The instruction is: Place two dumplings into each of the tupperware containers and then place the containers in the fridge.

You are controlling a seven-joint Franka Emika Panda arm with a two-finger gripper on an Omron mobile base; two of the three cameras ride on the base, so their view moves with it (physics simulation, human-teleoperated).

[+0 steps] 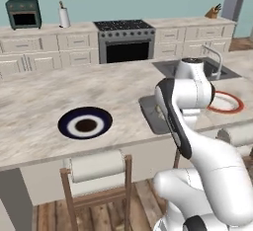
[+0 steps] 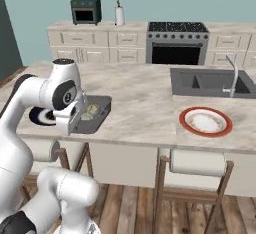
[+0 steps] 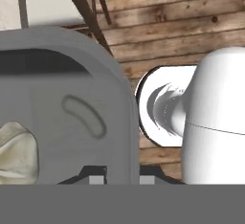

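Right now the tool sits clamped on the tupperware container's near rim, a dumpling inside.

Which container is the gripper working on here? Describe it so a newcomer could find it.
At the marble island counter, between the dark blue plate and the red-rimmed plate, the grey tupperware container is held in the air by the near edge. Unlike the round plates, it is rectangular.
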